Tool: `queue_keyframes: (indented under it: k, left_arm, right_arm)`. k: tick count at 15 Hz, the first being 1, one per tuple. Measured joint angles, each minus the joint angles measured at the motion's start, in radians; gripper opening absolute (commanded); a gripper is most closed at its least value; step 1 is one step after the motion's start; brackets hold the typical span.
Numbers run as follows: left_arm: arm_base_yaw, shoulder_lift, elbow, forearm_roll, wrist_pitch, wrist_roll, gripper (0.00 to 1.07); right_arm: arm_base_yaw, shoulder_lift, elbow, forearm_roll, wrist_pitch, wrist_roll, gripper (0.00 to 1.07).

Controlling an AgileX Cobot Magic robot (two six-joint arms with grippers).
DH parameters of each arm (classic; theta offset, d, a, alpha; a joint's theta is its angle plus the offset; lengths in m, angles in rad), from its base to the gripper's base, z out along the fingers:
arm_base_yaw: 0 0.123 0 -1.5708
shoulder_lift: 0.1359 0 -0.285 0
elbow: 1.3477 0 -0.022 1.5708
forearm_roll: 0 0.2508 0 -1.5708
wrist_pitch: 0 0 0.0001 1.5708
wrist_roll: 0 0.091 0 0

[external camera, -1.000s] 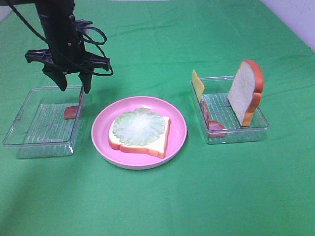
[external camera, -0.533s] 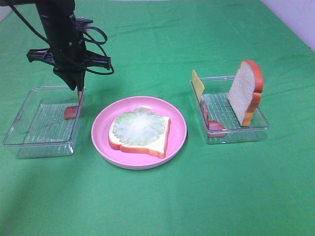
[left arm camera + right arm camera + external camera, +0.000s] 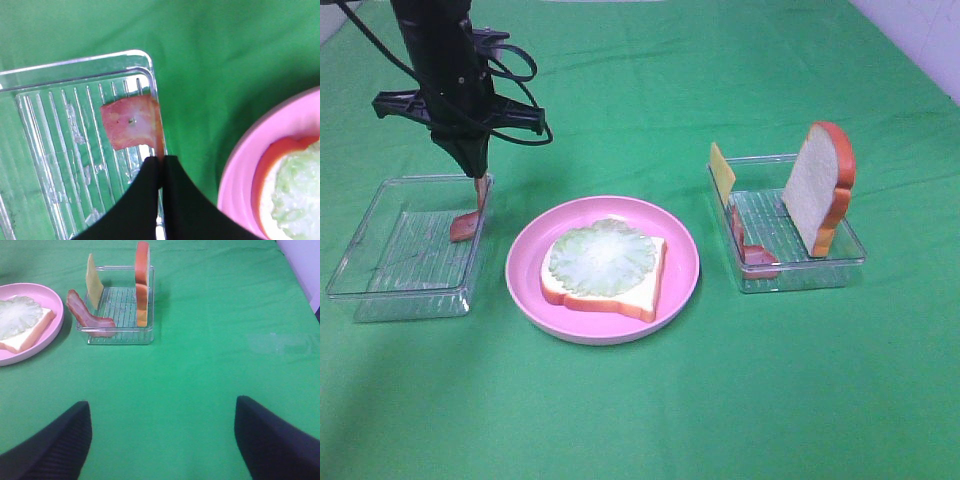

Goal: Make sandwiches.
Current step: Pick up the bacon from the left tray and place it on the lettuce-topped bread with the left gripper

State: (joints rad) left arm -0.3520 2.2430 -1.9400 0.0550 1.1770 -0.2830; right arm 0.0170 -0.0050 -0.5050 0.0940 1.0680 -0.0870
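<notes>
Bacon strip (image 3: 127,129) in the clear left tray (image 3: 380,285) is gripped at its raised end, against the tray's right wall, by the left fingers (image 3: 145,200), which are closed tight on it. On the pink plate (image 3: 680,250) at mid-worktop (image 3: 640,420) a bread slice (image 3: 645,290) is laid flat, topped with lettuce (image 3: 600,258). In the right tray (image 3: 800,275) an upright bread slice (image 3: 815,190) is propped, with a cheese slice (image 3: 722,170) and a second bacon strip (image 3: 755,255) at its left end. The right fingers (image 3: 50,445) are spread wide over the worktop.
</notes>
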Motion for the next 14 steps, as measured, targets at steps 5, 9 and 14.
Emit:
queue_keyframes:
  k: [5,9,14]
  left_arm:
    - [0.001,-0.12,-0.013,-0.258,0.029,0.121,0.0]
    - [-0.044,-0.121,-0.013,-0.482,0.027,0.232,0.0]
    - [-0.201,-0.111,-0.013,-0.517,-0.032,0.264,0.0]
  right_arm:
    - [0.0,0.0,0.0,0.0,0.0,0.0,0.75]
    - [0.0,0.0,0.0,0.0,0.0,0.0,0.75]
    - [0.0,0.0,0.0,0.0,0.0,0.0,0.75]
